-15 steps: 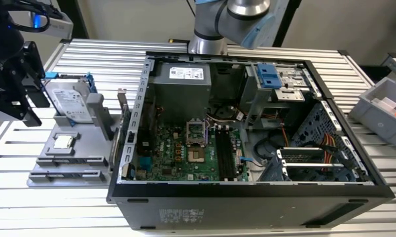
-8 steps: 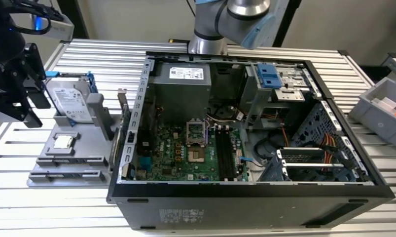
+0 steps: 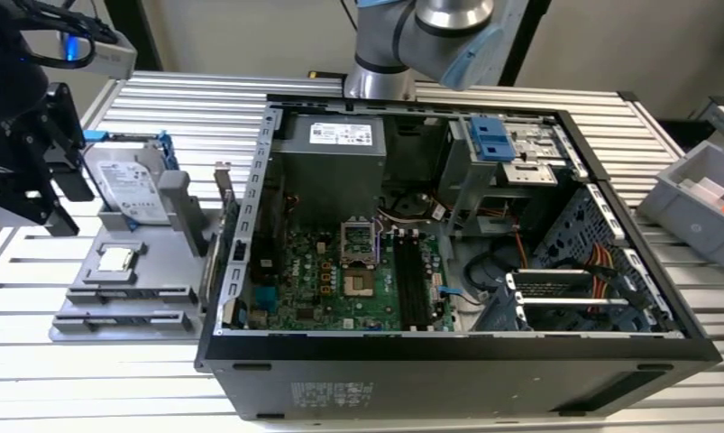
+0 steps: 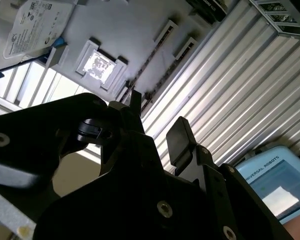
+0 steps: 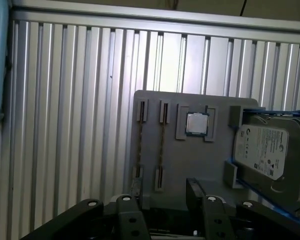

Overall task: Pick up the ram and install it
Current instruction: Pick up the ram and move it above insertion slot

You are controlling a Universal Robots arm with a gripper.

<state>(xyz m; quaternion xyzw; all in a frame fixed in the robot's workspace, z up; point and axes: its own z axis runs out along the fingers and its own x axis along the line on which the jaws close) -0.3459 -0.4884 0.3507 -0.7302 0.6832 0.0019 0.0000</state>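
The ram shows as two thin sticks [image 5: 162, 145] standing on edge in the slot holders of a grey fixture [image 5: 210, 160]. In the exterior view that fixture [image 3: 145, 271] lies on the exterior view's left, beside the open computer case [image 3: 458, 352]. My gripper [image 5: 162, 200] hangs above the fixture's near edge. It is open, and both wrist views show its fingers [image 4: 179, 140] apart with nothing between them. In the exterior view the gripper [image 3: 49, 180] is a black mass at the far left. Long black motherboard slots [image 3: 416, 275] lie inside the case.
A silver hard drive in a blue frame [image 3: 133, 185] and a small square chip [image 5: 196, 124] share the fixture. A grey bin [image 3: 699, 203] with an orange object stands on the exterior view's right. The table is ribbed aluminium [image 5: 80, 125]. The arm's base [image 3: 392, 45] rises behind the case.
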